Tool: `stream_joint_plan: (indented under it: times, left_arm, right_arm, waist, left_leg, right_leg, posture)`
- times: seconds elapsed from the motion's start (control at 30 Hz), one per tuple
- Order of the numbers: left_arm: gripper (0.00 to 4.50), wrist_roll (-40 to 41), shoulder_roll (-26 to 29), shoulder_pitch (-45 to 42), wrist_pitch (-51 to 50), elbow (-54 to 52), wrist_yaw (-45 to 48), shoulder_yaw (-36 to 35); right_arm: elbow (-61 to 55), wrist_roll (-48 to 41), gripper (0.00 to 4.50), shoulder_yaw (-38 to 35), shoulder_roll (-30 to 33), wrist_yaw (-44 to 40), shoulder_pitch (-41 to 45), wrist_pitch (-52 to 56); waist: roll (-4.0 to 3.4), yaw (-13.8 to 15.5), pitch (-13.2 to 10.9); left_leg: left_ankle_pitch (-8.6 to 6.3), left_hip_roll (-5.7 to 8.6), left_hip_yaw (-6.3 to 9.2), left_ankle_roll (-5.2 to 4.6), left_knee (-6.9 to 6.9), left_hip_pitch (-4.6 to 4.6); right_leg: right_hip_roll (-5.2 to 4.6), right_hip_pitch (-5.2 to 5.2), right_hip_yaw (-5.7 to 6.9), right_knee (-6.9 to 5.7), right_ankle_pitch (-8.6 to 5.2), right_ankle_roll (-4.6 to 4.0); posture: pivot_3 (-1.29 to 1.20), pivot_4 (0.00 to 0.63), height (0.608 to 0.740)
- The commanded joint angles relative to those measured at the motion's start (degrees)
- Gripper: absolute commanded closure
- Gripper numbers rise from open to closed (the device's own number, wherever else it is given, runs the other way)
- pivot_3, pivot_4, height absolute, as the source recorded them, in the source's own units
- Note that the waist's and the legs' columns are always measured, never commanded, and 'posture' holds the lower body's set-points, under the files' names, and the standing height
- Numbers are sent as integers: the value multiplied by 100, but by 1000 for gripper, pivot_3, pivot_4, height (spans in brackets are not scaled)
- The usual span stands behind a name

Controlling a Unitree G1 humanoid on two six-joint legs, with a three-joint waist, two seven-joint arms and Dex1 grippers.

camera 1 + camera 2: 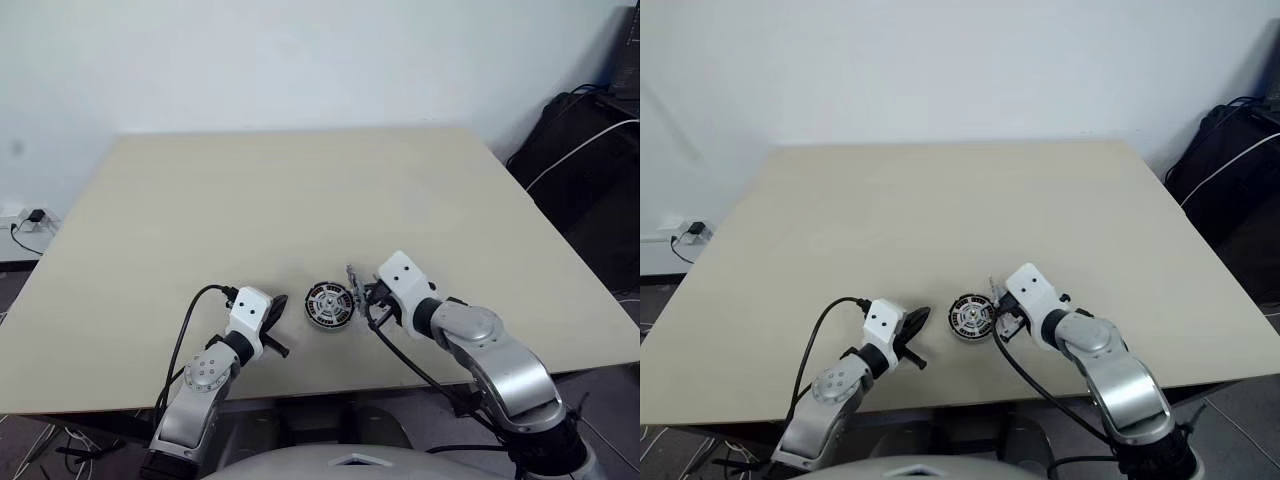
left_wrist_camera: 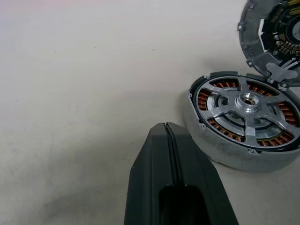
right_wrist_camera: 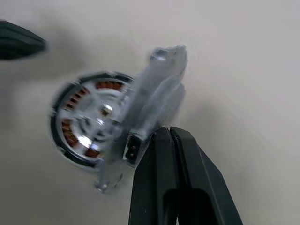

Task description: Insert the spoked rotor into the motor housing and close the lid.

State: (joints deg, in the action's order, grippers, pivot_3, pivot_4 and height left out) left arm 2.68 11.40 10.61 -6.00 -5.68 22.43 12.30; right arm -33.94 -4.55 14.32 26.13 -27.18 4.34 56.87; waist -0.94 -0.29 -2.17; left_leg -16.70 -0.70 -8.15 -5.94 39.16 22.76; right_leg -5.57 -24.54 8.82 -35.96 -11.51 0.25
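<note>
The motor housing (image 1: 329, 305) stands on the table near its front edge, a squat grey cup (image 2: 220, 150) with copper windings (image 2: 204, 99). The spoked rotor (image 2: 248, 101) lies inside it, silver hub up. The lid (image 2: 262, 33) stands tilted on its edge at the housing's right rim, ribbed face towards the housing. My right gripper (image 3: 169, 130) is shut, fingers pressed together with nothing between them, and the lid (image 3: 157, 93) leans against their tips. My left gripper (image 2: 165, 126) is shut and empty, a short way left of the housing and pointing at it.
The beige table (image 1: 300, 190) stretches away behind the motor. Black bags and a white cable (image 1: 585, 145) lie off its right side. A wall socket (image 1: 35, 215) with a plug sits at floor level on the left.
</note>
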Motion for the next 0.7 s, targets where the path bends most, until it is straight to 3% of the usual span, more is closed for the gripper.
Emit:
stream_joint_plan:
  times: [0.03,0.4,0.7]
  left_arm:
    - [4500,-17,5,-13,48,-224,-57,-39]
    - [4500,-34,29,-14,41,-266,-126,-67]
    - [4500,-40,23,32,44,-319,-196,-95]
  right_arm:
    - [157,-139,4457,154,-170,-54,255,-204]
    - [1587,-267,4457,514,-902,-128,714,-864]
    - [2331,-214,4457,558,-989,-129,822,-1000]
  waist:
    - [1,0,0]
    - [3,-20,0]
    - [2,-22,1]
  left_leg:
    - [0,0,0,0,0,0]
    - [11,0,-1,18,0,0]
    - [12,1,-1,21,0,0]
  right_leg:
    - [0,0,0,0,0,0]
    - [1,1,0,-1,1,0]
    - [0,1,-1,-2,2,1]
  posture:
    - [0,0,740]
    - [0,0,740]
    - [0,0,740]
